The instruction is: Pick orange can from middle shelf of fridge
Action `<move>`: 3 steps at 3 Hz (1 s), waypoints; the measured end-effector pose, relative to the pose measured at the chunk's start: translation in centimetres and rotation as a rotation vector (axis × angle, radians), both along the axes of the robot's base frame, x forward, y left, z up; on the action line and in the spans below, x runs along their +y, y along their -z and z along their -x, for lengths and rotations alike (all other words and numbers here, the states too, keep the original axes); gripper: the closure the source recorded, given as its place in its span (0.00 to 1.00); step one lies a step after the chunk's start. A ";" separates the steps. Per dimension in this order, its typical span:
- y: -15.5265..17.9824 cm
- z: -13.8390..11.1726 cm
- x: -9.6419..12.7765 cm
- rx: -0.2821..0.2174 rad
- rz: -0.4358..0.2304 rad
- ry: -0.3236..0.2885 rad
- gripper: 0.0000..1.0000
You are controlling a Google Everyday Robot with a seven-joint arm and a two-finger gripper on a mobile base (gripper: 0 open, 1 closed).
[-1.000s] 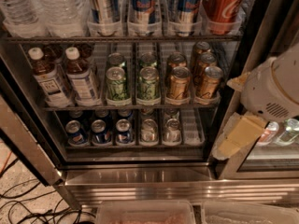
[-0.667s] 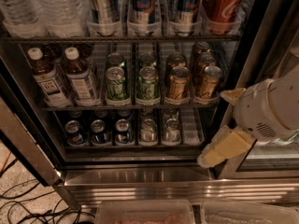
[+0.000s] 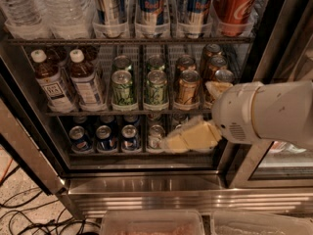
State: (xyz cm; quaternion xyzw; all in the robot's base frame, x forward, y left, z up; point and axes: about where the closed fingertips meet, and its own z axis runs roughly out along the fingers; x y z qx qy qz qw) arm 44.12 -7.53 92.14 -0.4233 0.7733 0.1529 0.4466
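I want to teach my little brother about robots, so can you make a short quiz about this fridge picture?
1. True or false: the gripper is holding the front orange can.
2. Pick one: on the middle shelf, just left of that can in the picture stands A) a green can, B) a milk carton, C) an apple.
3. What colour is the tall Coca-Cola can at the top right?

Key:
1. False. The gripper is level with the middle shelf's edge, in front of the row of small cans.
2. A
3. Red
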 end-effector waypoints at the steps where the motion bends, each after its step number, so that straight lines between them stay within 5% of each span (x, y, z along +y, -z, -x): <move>1: -1.2 -0.3 1.0 -0.007 -0.055 0.014 0.00; 2: 0.3 -0.2 0.8 -0.018 -0.087 0.029 0.00; 3: 2.9 0.6 1.1 -0.056 -0.142 0.109 0.00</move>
